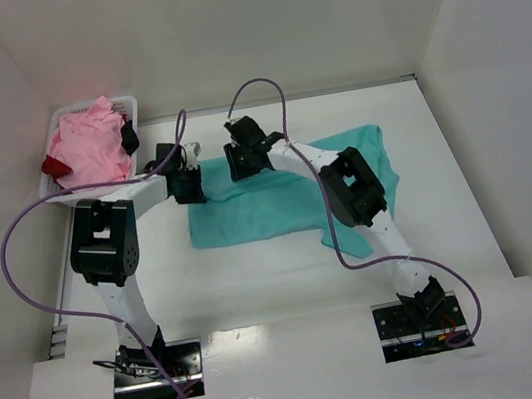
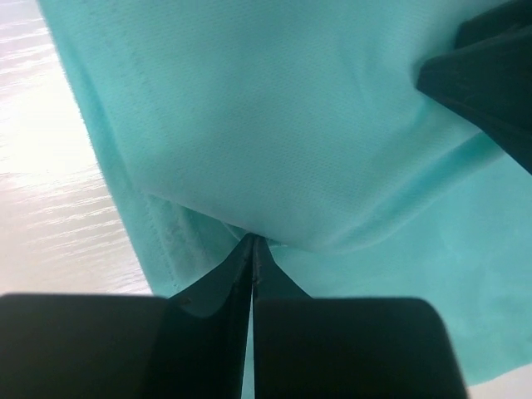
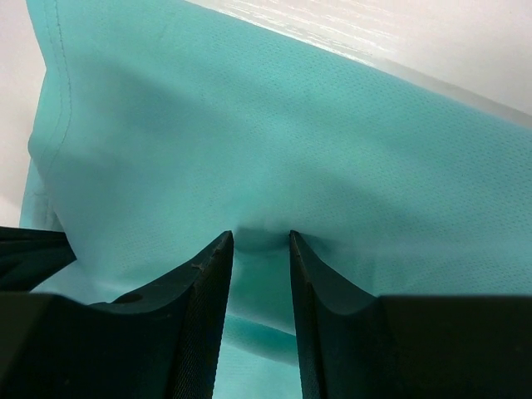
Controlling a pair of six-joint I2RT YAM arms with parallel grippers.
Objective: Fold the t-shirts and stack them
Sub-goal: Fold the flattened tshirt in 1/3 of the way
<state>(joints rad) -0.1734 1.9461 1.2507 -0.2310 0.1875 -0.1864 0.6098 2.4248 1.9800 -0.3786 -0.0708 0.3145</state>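
Looking down from above, we see the teal t-shirt (image 1: 277,203) spread across the middle of the table (image 1: 260,291), one end bunched under the right arm; both arms reach forward over its far edge, near one another

The left gripper (image 2: 252,243) has its fingers pressed together on a pinch of that teal cloth; in the left wrist view the fabric rises in a small peak right at the tips, with a stitched hem running down the left side and pale table beyond it

The right gripper (image 3: 258,238) stands at a narrow gap; its fingertips (image 3: 223,243) touch the teal cloth and a low pucker sits between them, yet we cannot tell whether that pucker is truly gripped; the cloth here is smooth, and its far edge meets the table at the top of the right wrist view

At the far left corner sits the white lattice basket (image 1: 128,104); the pink t-shirt (image 1: 88,152) lies heaped in it; a bit of the dark red t-shirt (image 1: 57,168) shows at the heap's left edge
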